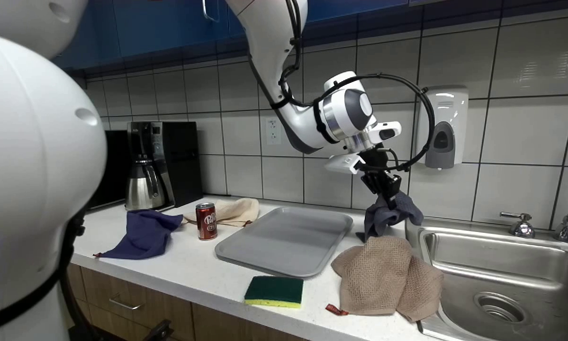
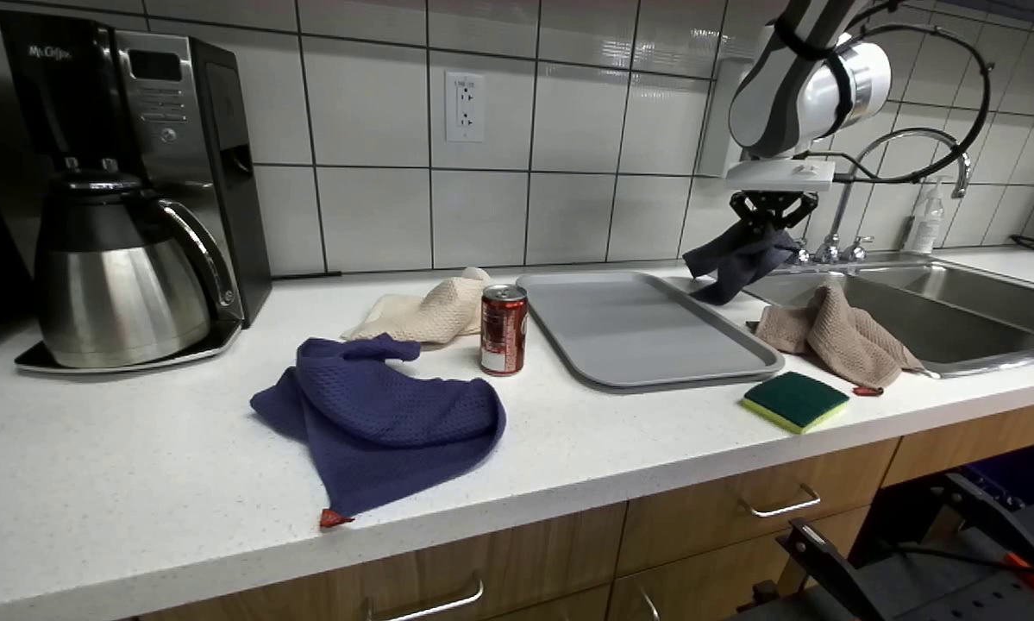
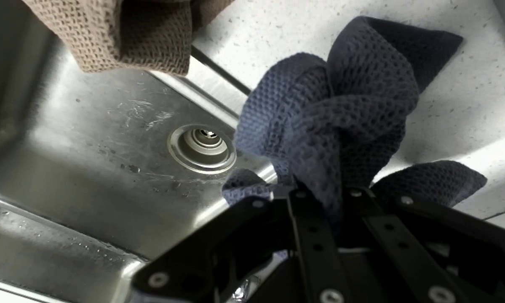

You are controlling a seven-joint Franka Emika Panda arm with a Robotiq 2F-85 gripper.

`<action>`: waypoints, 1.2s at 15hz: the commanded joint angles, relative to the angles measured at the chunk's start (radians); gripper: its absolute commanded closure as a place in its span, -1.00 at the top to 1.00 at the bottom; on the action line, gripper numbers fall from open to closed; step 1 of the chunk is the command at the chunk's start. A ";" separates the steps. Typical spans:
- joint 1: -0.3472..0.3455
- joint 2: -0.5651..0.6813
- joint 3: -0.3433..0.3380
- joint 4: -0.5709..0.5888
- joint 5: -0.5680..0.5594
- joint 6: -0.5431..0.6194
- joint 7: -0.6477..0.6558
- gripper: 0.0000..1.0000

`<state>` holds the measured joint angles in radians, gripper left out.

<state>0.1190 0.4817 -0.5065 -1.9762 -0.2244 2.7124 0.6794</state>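
Above the counter, just beside the sink, where the brown cloth is draping over its edge, you are holding the gray cloth, the claw gripping its bunched top; the lifting is looking done, with the letting go not yet happening. Folds are hiding the pinch itself, and neither exterior view is settling whether the gray cloth's lowest tip is touching the counter by the sink.

Black hand gripping gray-blue cloth, brown cloth, steel sink
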 commanded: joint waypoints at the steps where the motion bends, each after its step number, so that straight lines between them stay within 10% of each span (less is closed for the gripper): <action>1: -0.012 0.024 0.012 0.024 -0.013 -0.034 0.046 -0.95; 14: -0.039 0.131 0.050 0.089 0.029 -0.074 0.032 -0.95; 15: -0.038 0.134 0.051 0.096 0.031 -0.083 0.033 -0.29; 18: -0.039 0.139 0.052 0.108 0.031 -0.097 0.035 0.00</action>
<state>0.1034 0.6130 -0.4762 -1.9111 -0.2024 2.6633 0.7101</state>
